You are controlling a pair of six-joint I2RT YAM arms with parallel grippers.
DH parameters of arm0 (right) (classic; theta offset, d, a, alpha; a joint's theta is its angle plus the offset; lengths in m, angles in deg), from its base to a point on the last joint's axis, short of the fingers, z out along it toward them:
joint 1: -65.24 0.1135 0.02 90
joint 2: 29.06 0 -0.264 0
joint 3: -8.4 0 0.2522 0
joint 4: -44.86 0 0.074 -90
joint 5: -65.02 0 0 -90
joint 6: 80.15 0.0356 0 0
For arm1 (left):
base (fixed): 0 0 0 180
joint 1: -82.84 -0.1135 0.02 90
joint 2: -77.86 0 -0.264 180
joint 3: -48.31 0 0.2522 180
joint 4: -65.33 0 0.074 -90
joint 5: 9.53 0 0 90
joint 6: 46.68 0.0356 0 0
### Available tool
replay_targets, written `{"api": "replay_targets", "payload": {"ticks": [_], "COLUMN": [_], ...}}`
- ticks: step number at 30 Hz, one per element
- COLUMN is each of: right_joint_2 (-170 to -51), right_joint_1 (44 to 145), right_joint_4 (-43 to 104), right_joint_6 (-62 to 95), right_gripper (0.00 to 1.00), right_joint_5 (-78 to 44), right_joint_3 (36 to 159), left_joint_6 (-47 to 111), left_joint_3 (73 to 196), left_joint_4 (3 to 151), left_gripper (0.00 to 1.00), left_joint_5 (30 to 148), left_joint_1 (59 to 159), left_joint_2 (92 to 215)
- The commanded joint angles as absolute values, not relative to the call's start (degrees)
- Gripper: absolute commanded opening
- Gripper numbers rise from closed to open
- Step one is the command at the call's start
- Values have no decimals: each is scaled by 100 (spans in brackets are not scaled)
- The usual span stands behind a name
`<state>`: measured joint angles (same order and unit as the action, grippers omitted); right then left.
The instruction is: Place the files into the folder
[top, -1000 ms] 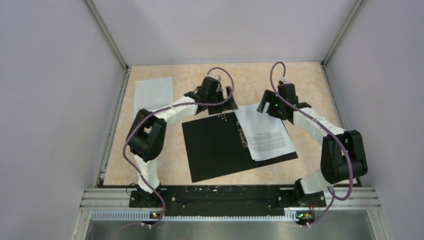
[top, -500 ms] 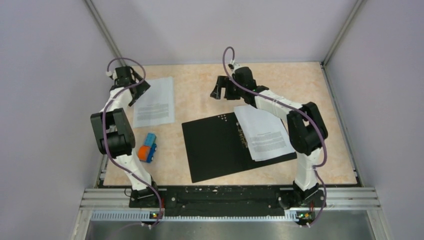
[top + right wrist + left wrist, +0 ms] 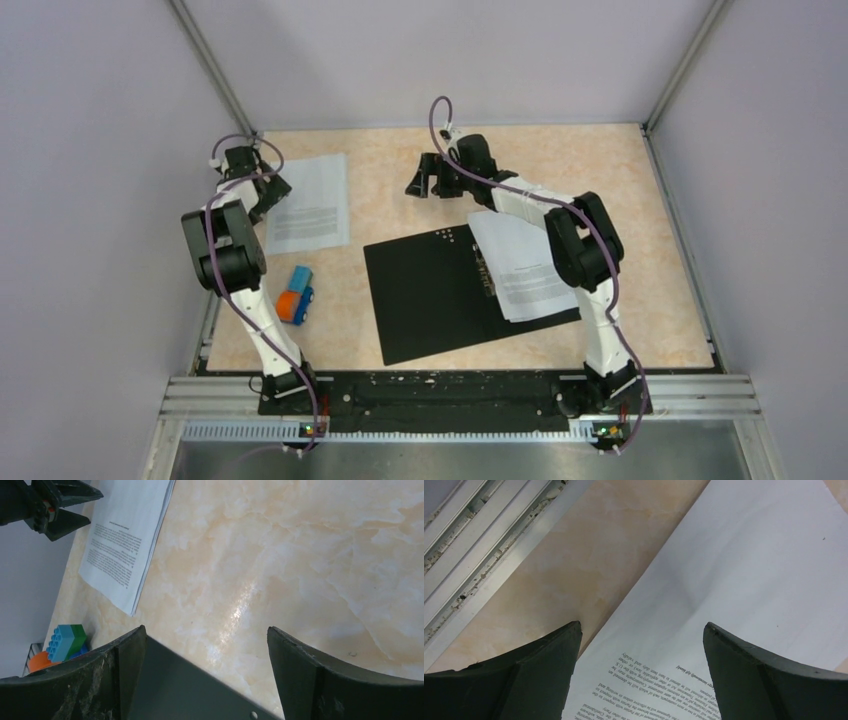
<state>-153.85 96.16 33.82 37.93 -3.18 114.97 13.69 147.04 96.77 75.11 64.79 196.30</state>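
Print on the loose sheets (image 3: 310, 203), upper left, is too small to read. The left gripper (image 3: 641, 630) gapes wide, empty, over their left edge beside the metal rail (image 3: 484, 555). At centre, more sheets (image 3: 530, 272) lie on the open black folder (image 3: 425, 290). The right gripper (image 3: 206, 630), equally wide and empty, hovers over the table (image 3: 300, 555) at the folder's top corner.

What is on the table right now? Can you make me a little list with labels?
Folder: flat open folder, black inside, middle of the marbled beige table
Papers inside: white printed pages on its right half
Loose papers: stack of white printed sheets, far left
Toy: orange-and-blue block, left of the folder
Left hand: open, over the loose stack's edge
Right hand: open, holding nothing, past the folder's far edge
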Motion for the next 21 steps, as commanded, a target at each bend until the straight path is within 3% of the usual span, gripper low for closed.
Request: {"api": "replay_targets", "payload": {"ticks": [1, 11, 21], "right_joint_2": [-15563, -16178, -17152], "right_joint_1": [9680, 9894, 10200], "right_joint_4": [3840, 3901, 3550], "right_joint_6": [3719, 3784, 4017], "right_gripper": [89, 90, 91], "right_joint_5": [-35, -161, -621], "right_joint_3": [11834, 12394, 13653], "left_joint_6": [1536, 1534, 1868], "left_joint_3": [14826, 14997, 15369], "left_joint_4": [9481, 9804, 10483], "left_gripper": [97, 94, 94], "left_joint_5": [7599, 8814, 9264], "left_joint_1": [6313, 6323, 6648], "left_joint_2": [19633, 19988, 20258]}}
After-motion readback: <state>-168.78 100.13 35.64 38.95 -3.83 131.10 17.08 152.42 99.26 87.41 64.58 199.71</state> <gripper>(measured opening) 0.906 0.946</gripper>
